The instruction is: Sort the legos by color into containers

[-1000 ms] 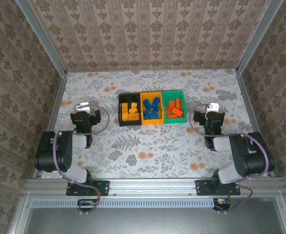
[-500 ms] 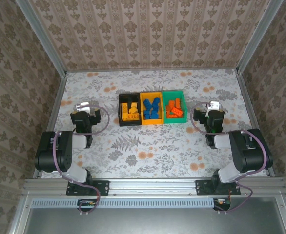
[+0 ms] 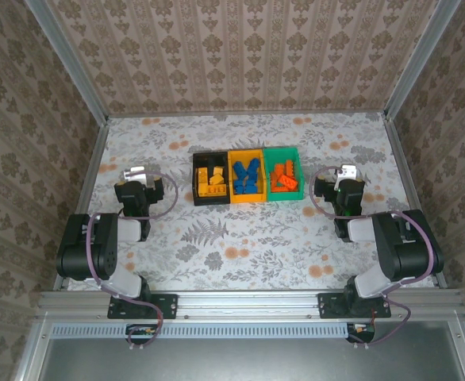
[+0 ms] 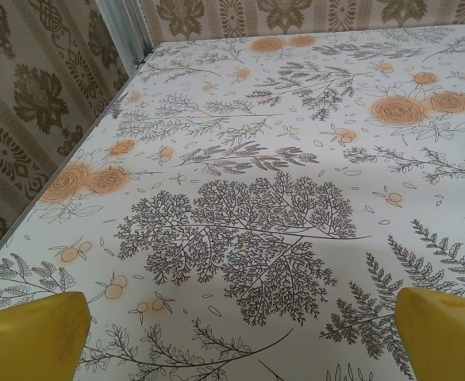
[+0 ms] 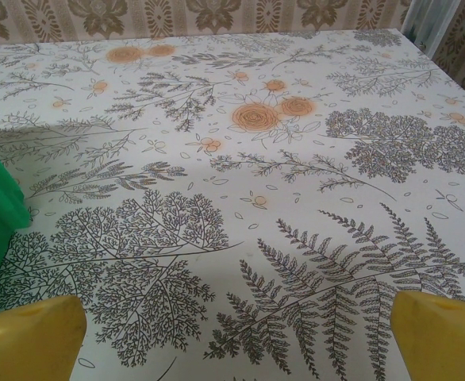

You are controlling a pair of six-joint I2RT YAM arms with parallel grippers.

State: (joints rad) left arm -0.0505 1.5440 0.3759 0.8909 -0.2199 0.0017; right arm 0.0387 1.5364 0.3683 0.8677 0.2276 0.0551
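Parking well away from the bins point(image 3: 246, 152) looks best to me, so nothing gets bumped. My left end effector point(image 4: 240, 333) and right end effector point(image 5: 236, 337) are wide open, holding nothing. All bricks point(image 3: 247, 178) sit sorted inside the bins, mid surface point(image 3: 240, 238).

You had the left arm point(image 3: 97, 242) and right arm point(image 3: 395, 248) folded low. Left gripper point(image 4: 236, 333) and right gripper point(image 5: 236, 333) sat spread wide.
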